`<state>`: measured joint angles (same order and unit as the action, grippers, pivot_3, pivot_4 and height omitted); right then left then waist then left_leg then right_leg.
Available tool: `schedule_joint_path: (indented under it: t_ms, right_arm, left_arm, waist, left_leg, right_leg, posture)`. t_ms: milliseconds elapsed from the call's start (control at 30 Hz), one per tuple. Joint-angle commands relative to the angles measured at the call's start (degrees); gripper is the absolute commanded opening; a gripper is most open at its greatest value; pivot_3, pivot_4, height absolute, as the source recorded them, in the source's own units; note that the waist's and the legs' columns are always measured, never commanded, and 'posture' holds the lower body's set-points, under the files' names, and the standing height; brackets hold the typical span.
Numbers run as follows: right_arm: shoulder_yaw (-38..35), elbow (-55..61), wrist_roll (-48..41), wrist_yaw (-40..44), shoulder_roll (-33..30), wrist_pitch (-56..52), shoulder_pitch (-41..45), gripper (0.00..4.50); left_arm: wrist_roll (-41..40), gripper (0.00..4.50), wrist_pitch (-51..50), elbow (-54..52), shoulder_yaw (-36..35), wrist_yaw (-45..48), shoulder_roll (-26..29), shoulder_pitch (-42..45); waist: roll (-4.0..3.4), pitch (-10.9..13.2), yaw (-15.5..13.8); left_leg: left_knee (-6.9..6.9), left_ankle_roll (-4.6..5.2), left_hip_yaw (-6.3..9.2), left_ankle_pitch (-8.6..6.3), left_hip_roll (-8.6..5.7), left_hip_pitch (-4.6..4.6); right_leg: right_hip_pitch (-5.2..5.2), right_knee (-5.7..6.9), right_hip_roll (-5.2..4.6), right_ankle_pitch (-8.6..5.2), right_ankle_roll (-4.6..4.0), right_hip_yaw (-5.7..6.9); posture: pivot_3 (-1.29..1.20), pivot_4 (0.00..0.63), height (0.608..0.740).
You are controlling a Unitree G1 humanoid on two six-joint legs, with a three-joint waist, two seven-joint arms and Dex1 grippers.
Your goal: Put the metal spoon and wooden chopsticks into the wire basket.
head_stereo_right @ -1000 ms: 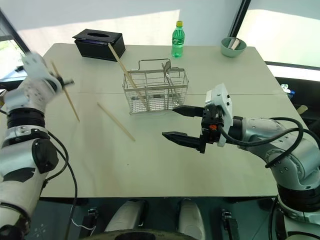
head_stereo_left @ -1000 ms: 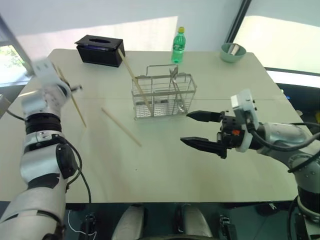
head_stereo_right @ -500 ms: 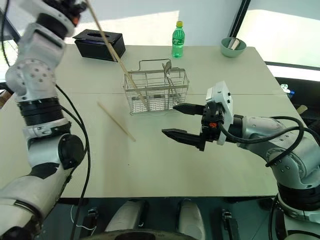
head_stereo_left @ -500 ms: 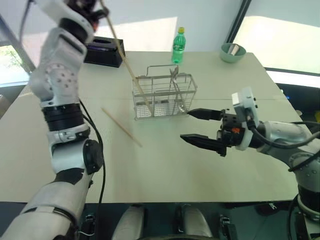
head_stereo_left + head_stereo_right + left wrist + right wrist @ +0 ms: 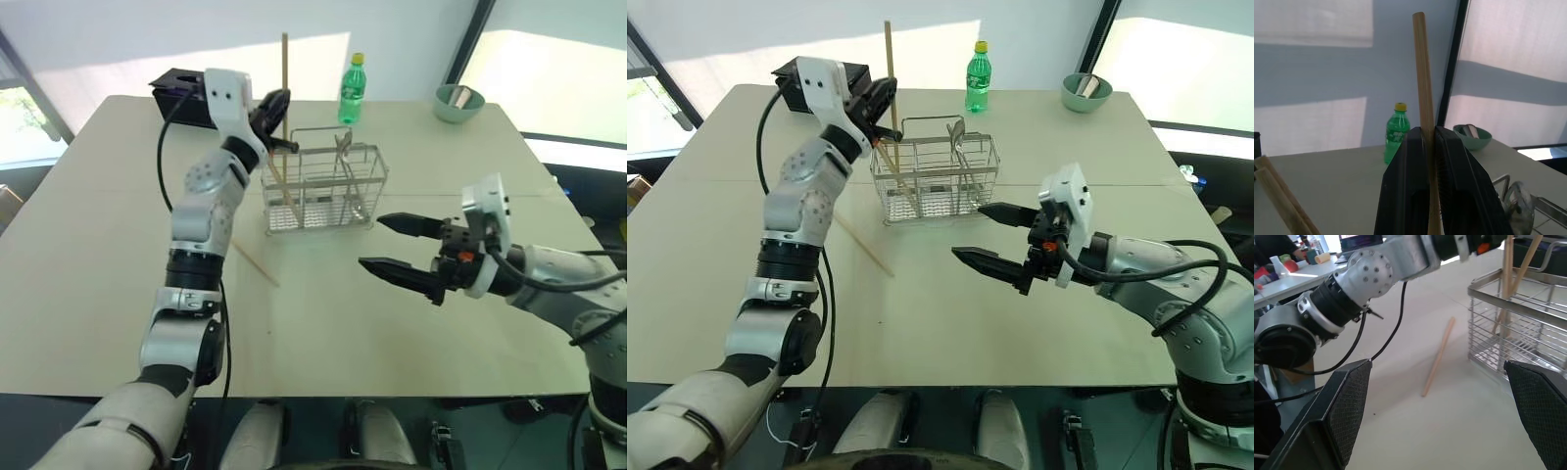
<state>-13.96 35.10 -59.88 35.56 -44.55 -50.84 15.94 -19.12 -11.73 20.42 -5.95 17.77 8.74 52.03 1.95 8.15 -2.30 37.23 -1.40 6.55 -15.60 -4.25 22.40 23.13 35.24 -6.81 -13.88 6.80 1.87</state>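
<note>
Up over the wire basket [image 5: 321, 188], the left arm reaches forward and inward across the table [image 5: 108, 284], its forearm rising from the near left edge and the wrist bent toward the basket's left end. The left gripper [image 5: 275, 110] has its two black fingers [image 5: 1459, 181] pressed together on one of the wooden chopsticks [image 5: 285, 83], which stands nearly upright, its top well above the basket's loop handle and its lower end at the basket's left side, in or just behind the left compartment; which of the two cannot be told. In the left wrist view the stick runs straight up between the fingers, with a green bottle [image 5: 1396, 132] and a green bowl [image 5: 1472, 136] on the table behind it.

Two more chopsticks already lean close together in the basket's left compartment, tilted toward the black tissue box [image 5: 181, 96]. A further one [image 5: 257, 265] lies flat on the table just beside the left forearm, near the basket's front left corner but apart from it. The metal spoon [image 5: 346, 174] stands in the basket's right half, bowl up.

The right arm comes in from the right, elbow out, held level above the table in front of the basket's right end. The right gripper [image 5: 400, 246] points toward the left with its fingers spread wide and nothing between them.
</note>
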Motion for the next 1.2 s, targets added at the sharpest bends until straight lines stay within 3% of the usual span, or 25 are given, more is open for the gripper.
schedule_joint_path:
  t_ms: [33, 267, 500, 633, 733, 867, 1200]
  right_arm:
    - [-2.9, 1.5, -1.4, -0.5, -1.1, 0.9, -0.1, 4.5]
    - [-2.1, -0.9, 0.3, 0.9, -2.0, 1.4, 0.8, 4.5]
    - [-0.2, -3.9, 2.7, 2.9, -2.4, 2.0, 3.0, 4.5]
    - [1.1, -5.0, 4.4, 5.3, -2.9, 2.6, 4.0, 4.5]
    - [1.8, -5.3, 5.2, 5.7, -2.4, 2.8, 4.5, 4.5]
    - [2.9, -5.2, 6.2, 6.2, -1.2, 3.3, 4.5, 4.5]
    - [3.7, -4.3, 6.6, 5.3, 0.3, 3.7, 4.4, 4.5]
  left_arm:
    - [-0.5, 1.08, 1.5, -2.3, -1.3, -0.5, -0.8, 0.9]
    - [-4.5, 4.47, -5.7, -10.8, -4.5, -2.8, 0.9, 0.7]
    - [-7.4, 4.47, -21.7, -13.0, -11.8, -14.4, 7.1, 7.0]
    - [-3.4, 4.47, -54.8, -6.7, -28.5, -41.0, 9.1, 12.1]
    - [-2.4, 4.47, -65.8, -8.7, -37.8, -47.6, 6.5, 13.6]
    - [1.9, 4.47, -67.6, -10.3, -37.1, -50.1, 5.1, 12.0]
    - [5.4, 4.47, -63.3, 0.5, -36.2, -49.2, 0.8, 10.3]
  waist:
    - [-0.01, 0.0, 0.0]
    - [-0.03, 0.0, 0.2]
    - [-0.04, 0.0, 0.1]
    - [-0.11, 0.0, 0.3]
    - [-0.14, 0.0, 1.1]
    - [0.31, 0.1, 0.2]
    - [0.27, 0.1, 0.0]
  left_leg:
    - [0.0, 0.01, 0.0, -0.01, 0.0, -0.01]
    - [0.0, 0.03, -0.01, -0.02, 0.01, -0.01]
    - [0.02, 0.04, 0.01, -0.01, 0.02, -0.03]
    - [0.0, 0.04, 0.03, -0.01, 0.01, -0.07]
    - [-0.09, 0.15, -0.03, -0.07, -0.01, -0.31]
    - [0.0, -0.34, 0.12, 0.2, -0.02, -0.03]
    - [-0.03, -0.53, 0.06, 0.26, -0.04, -0.06]
  right_leg:
    - [-0.01, 0.0, 0.0, 0.0, 0.0, 0.0]
    - [0.0, 0.0, 0.01, 0.0, 0.0, 0.0]
    - [0.0, 0.04, 0.05, 0.0, 0.01, 0.01]
    - [-0.02, 0.06, 0.1, -0.01, 0.03, 0.02]
    - [-0.16, 0.08, 0.09, -0.1, 0.18, -0.01]
    - [0.02, 0.18, 0.11, -0.08, 0.15, 0.06]
    - [0.05, 0.17, 0.02, -0.05, 0.11, 0.02]
  posture:
    - [0.0, 0.15, 0.667]
    - [0.0, 0.15, 0.667]
    - [0.0, 0.15, 0.667]
    - [0.0, 0.15, 0.667]
    - [0.0, 0.15, 0.667]
    - [0.0, 0.15, 0.667]
    - [0.0, 0.15, 0.667]
